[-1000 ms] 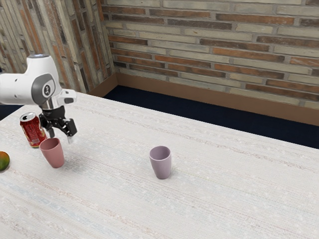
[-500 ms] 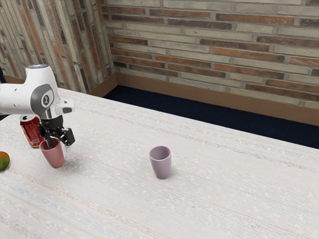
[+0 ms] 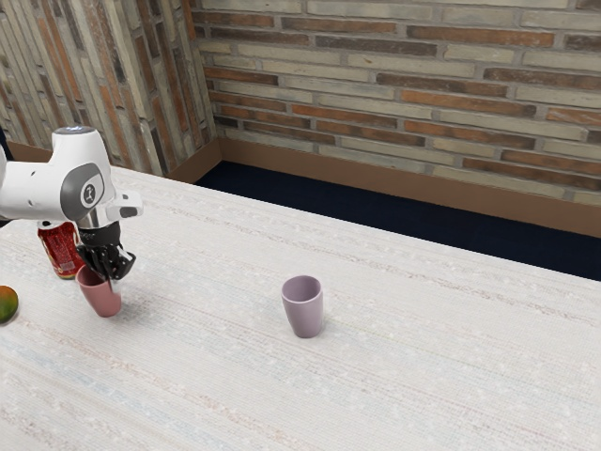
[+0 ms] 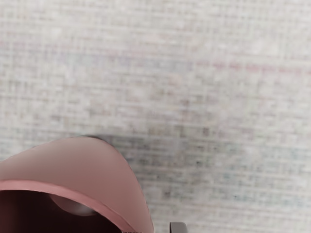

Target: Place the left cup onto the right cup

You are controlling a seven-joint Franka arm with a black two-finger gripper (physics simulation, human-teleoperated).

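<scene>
Here we are at the counter (image 3: 423,357), pale and wood-grained, with the white arm (image 3: 66,178) reaching in from the 9 o'clock side of the exterior view. The pincer (image 3: 107,274) points straight down and sits right at the rim of the pink cup (image 3: 99,296), on the cup's 2 o'clock edge. It looks drawn in narrow around the cup's wall, but whether it has clamped that wall I cannot tell from this angle. The pink cup stands upright on the counter, mouth up.

At 3 o'clock from it, well apart, the purple cup (image 3: 302,305) stands upright too, alone in the middle of the counter with its own soft shadow.

Just behind the pink cup, at its 11 o'clock, a red can (image 3: 56,254) stands upright, its top hidden behind the arm. At 9 o'clock from the pink cup, a green-and-orange fruit (image 3: 6,303) is cut off by the edge of the exterior view.

From the hand's own camera, the pink cup (image 4: 73,165) looms right under the hand, dark red inside, with its shadow falling on the bare counter (image 4: 194,73) beside it.

Beyond the counter, at 12 o'clock, lie a dark blue floor (image 3: 376,211) and a brick wall (image 3: 423,85).
</scene>
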